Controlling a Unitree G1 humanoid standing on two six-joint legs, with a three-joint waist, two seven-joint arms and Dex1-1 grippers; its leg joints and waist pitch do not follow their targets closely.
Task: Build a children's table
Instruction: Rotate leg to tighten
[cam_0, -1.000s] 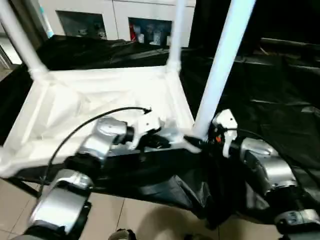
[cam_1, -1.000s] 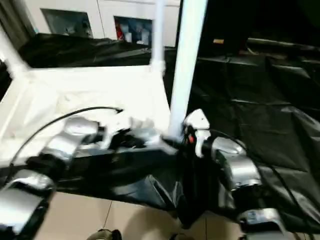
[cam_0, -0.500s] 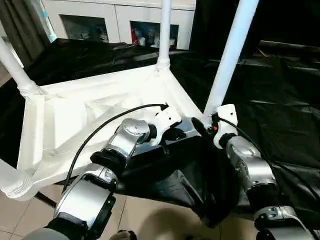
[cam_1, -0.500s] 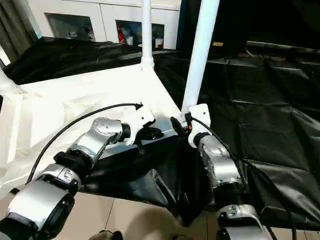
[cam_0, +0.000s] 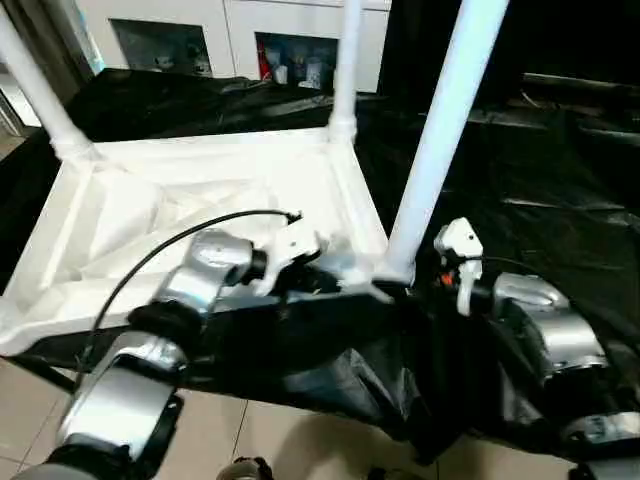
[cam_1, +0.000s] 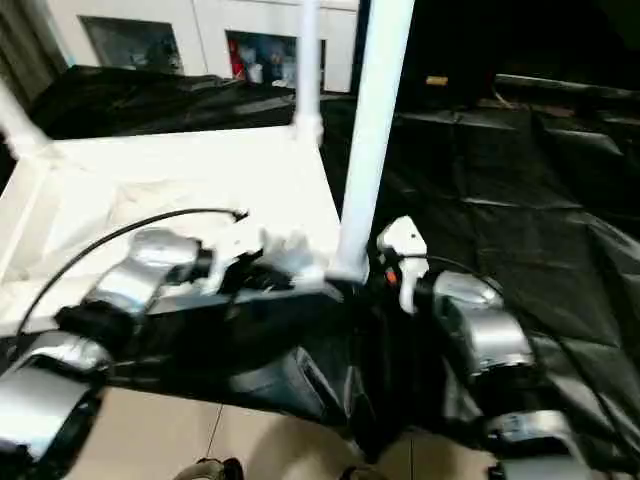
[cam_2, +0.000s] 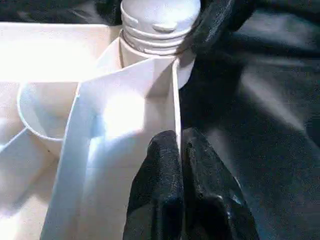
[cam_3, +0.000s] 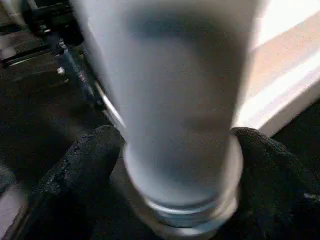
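Observation:
The children's table lies upside down: its white top (cam_0: 200, 190) rests on black cloth with its ribbed underside up. Four white legs stand in the corner sockets: one at the back left (cam_0: 35, 85), one at the back right (cam_0: 345, 60), one at the near left, and the near right leg (cam_0: 440, 120). My left gripper (cam_2: 180, 150) is shut on the thin rim wall (cam_2: 176, 100) just beside the near right socket. My right gripper (cam_3: 175, 165) is open at the base of the near right leg (cam_3: 170, 75), one black finger (cam_3: 75, 170) on each side of it.
A black cloth (cam_0: 540, 160) covers the work surface and hangs over its near edge (cam_0: 340, 370). White cabinets (cam_0: 230, 30) stand behind. Tiled floor (cam_0: 250, 440) shows below. My left arm's cable (cam_0: 190, 235) arches over the table top.
The cabinets and floor stay almost in place, so the camera has hardly moved. Both grippers stay at the near right corner, and the table has visibly turned.

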